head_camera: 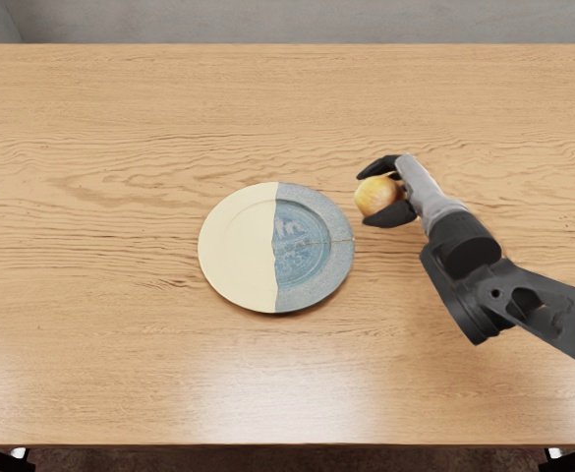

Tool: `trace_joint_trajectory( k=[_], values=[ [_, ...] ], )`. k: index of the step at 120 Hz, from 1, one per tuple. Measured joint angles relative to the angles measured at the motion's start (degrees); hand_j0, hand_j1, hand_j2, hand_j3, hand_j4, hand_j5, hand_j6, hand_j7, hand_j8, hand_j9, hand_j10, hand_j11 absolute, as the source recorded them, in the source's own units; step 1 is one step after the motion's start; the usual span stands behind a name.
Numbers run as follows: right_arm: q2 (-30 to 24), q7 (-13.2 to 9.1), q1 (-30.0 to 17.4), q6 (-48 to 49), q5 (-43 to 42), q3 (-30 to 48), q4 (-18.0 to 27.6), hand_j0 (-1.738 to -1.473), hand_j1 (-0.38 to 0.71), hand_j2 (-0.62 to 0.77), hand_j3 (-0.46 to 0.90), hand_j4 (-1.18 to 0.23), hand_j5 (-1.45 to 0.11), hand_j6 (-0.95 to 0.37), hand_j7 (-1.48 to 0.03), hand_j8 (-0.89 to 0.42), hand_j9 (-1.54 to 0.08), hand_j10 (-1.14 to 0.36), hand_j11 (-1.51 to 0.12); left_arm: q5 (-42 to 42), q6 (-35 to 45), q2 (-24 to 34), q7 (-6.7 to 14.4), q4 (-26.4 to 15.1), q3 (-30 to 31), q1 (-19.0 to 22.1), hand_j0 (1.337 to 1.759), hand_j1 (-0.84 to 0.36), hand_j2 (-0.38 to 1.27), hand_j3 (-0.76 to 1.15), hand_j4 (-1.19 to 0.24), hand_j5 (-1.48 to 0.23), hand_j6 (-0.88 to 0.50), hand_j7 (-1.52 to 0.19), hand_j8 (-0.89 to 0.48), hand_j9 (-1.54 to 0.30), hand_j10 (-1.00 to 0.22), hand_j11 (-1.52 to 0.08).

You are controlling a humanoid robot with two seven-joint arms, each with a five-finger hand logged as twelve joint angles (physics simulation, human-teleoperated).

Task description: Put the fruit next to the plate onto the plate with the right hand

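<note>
A round yellow-orange fruit [375,195] sits just right of the plate [238,251], whose left half is cream and right half blue-grey. My right hand [387,193] comes in from the right edge and has its dark fingers curled around the fruit, above and below it. The fruit is close to the plate's right rim but outside it. Whether it rests on the table or is lifted I cannot tell. Nothing lies on the plate.
The wooden table [120,118] stretches wide around the plate. Its far edge runs along the top of the view and its near edge along the bottom. My right forearm [493,285] crosses the table's right side.
</note>
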Motion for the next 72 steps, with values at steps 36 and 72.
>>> trace_joint_trajectory(
  k=[36, 72],
  values=[
    [11.04, 0.01, 0.40, -0.06, 0.18, -3.70, -0.63, -1.654, 0.10, 0.04, 0.00, -0.49, -0.71, -0.33, -0.67, -0.28, -0.70, -0.40, -0.70, 0.00, 0.01, 0.00, 0.00, 0.01, 0.01, 0.00, 1.658, 0.35, 0.00, 0.00, 0.00, 0.00, 0.00, 0.00, 0.00, 0.00, 0.00, 0.00],
    [8.25, 0.01, -0.23, 6.07, 0.99, 6.21, 1.46, -1.657, -0.23, 0.01, 0.00, -0.13, -0.18, -0.09, -0.17, -0.08, -0.18, -0.11, -0.18, 0.00, 0.01, 0.00, 0.00, 0.00, 0.01, 0.00, 1.658, 0.35, 0.00, 0.00, 0.00, 0.00, 0.00, 0.00, 0.00, 0.00, 0.00, 0.00]
  ],
)
